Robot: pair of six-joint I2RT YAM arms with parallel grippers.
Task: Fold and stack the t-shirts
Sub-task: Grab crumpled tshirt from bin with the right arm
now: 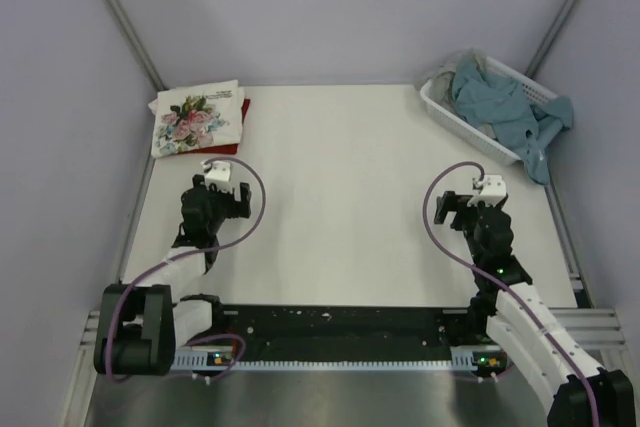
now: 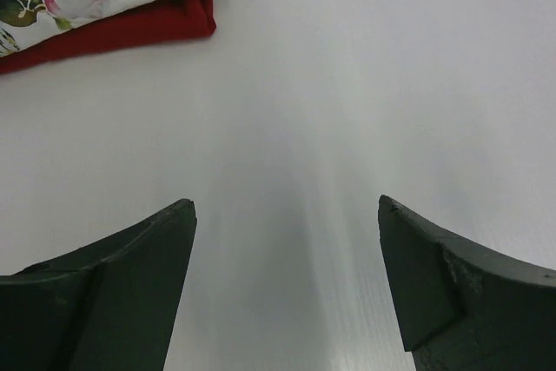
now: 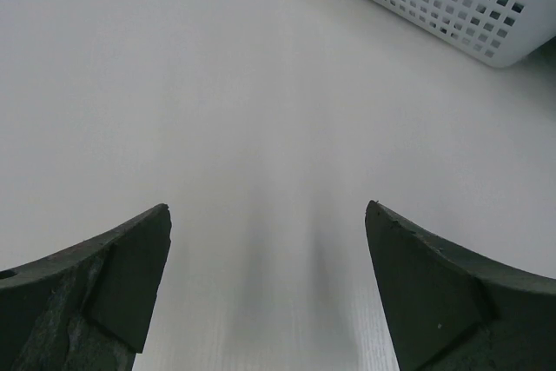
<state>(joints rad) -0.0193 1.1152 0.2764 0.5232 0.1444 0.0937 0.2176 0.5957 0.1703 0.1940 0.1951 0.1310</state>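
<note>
Stack so far: a folded white floral t-shirt [image 1: 195, 119] lies on a folded dark red t-shirt [image 1: 244, 110] at the far left corner of the table [image 1: 340, 167]; the red one shows only as an edge along the right and near sides.
Shirt to fetch: a crumpled teal-blue t-shirt [image 1: 500, 107] fills the white lattice basket [image 1: 455, 119] at the far right corner, and one end hangs over the basket's right end.
Other cloth: something pale grey [image 1: 443, 75] shows at the basket's far left end; whether it is a shirt I cannot tell.
Left pincer [image 2: 287, 206]: spread, holding nothing, over bare table just near and right of the stack.
Right pincer [image 3: 268, 208]: spread, holding nothing, over bare table, with the basket wall far and to its right.
Deciding relation: the teal shirt lies far and right of the right pincer and well apart from the left one, so the right arm is the nearer.
Long axis: the heap runs along the basket, far left to near right.
Likely step: reaching into the basket for the teal shirt.
</note>
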